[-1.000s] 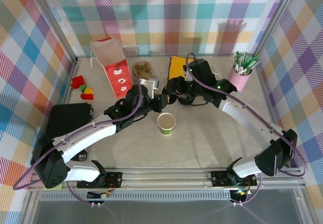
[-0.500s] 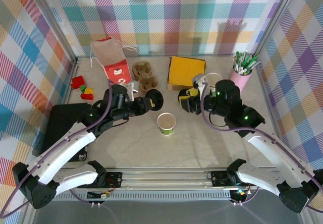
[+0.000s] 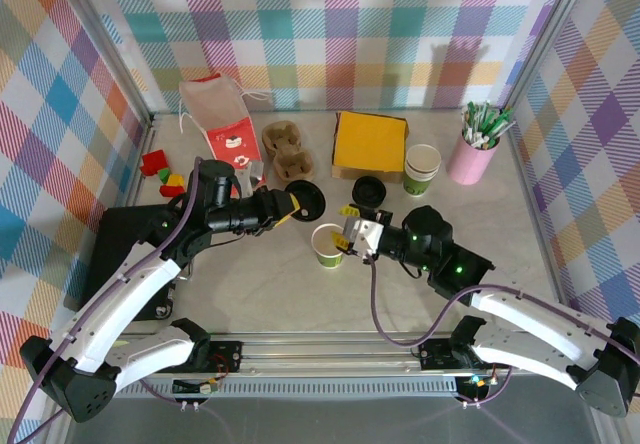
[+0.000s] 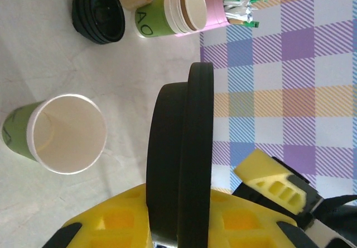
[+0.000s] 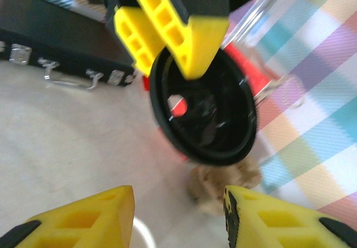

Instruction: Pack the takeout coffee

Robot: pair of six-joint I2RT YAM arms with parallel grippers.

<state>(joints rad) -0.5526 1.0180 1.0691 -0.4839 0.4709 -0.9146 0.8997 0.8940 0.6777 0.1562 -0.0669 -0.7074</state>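
- The takeout coffee cup (image 3: 328,244) is standing upright and lidless on the worktop (image 3: 290,294), near the middle and well apart from the brown cup carrier (image 3: 285,147).
- My left fingers (image 4: 111,220) are clenching a black lid (image 4: 181,147) edge-on, holding it up and to the left of the cup.
- My right fingers (image 5: 83,220) are standing apart with nothing between them, well above the cup's right side.
- Handling, as I am judging it: the cup is thin paper, light and looking empty, so it is likely to crush and tip easily. I am favouring a gentle hold low on the green wall, leaving the cream rim round for the lid.
- Surface: the worktop is looking pale and smooth, so the cup may slide under a sideways push.
- Room: a stack of spare lids (image 3: 371,190), a stack of cups (image 3: 421,167) and a yellow box (image 3: 369,142) are crowding the far side, and checked walls are closing in the space.
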